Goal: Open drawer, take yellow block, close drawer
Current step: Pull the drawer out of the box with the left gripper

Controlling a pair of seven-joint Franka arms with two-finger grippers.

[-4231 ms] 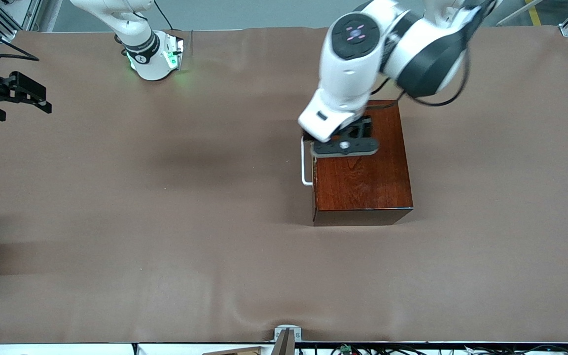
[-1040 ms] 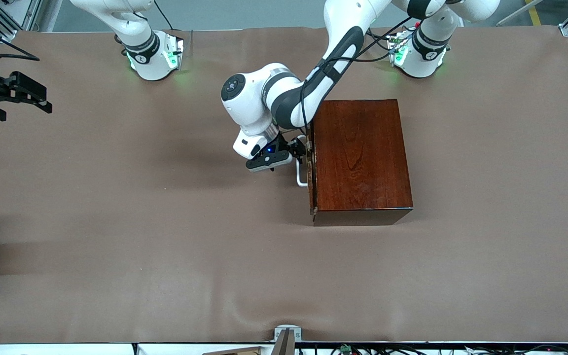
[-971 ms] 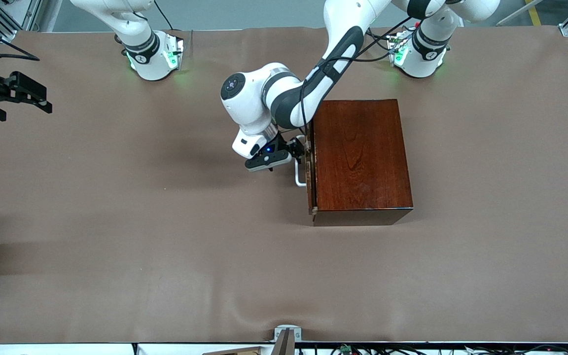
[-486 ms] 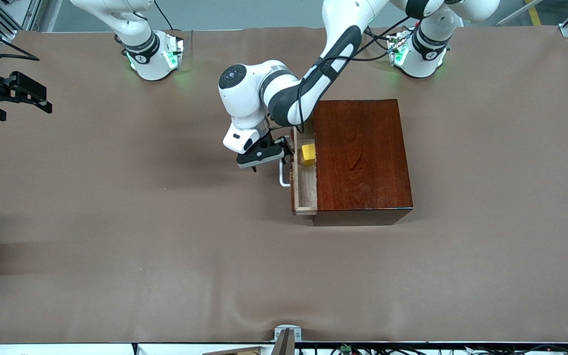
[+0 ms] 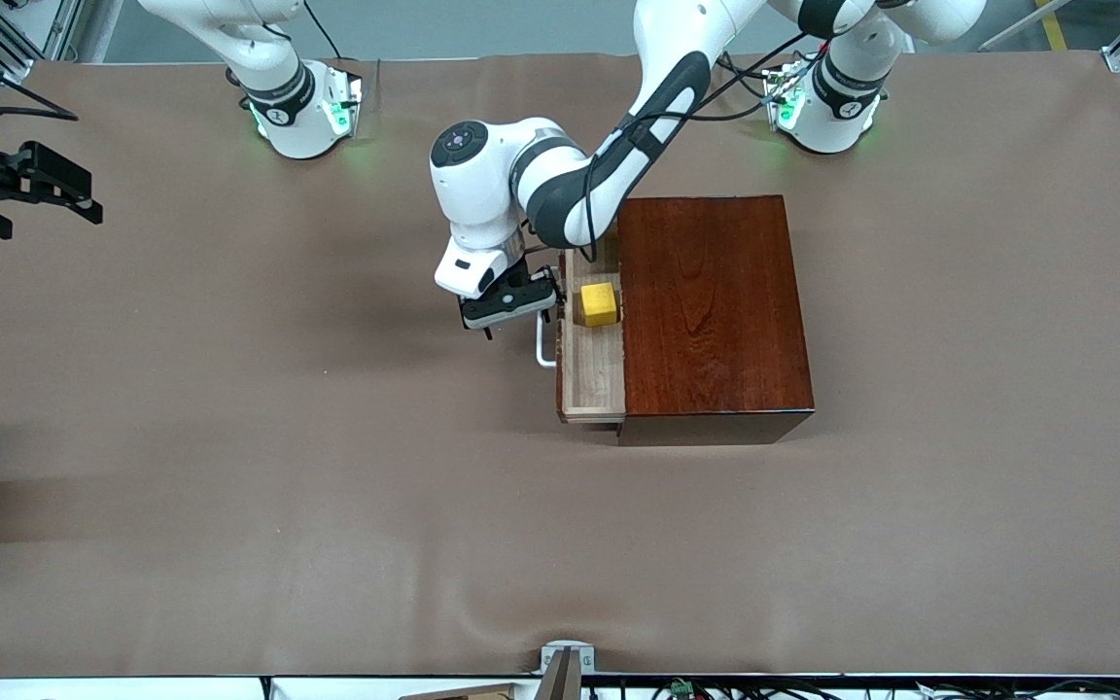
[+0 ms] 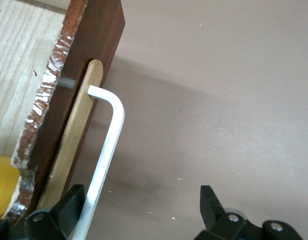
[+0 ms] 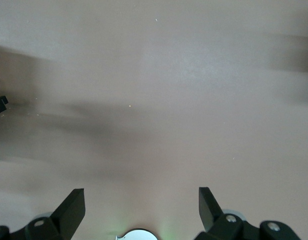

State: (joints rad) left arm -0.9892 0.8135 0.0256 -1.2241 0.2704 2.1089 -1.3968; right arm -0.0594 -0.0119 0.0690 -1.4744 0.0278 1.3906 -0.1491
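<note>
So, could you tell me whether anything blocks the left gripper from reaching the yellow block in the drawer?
Nothing visible does. The block lies uncovered in the open drawer, clear of the box top. The left gripper is beside it at the handle.

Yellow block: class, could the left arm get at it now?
Probably yes. The drawer is pulled out, the block lies uncovered inside, and the left tool, open at the handle, is right beside it.
</note>
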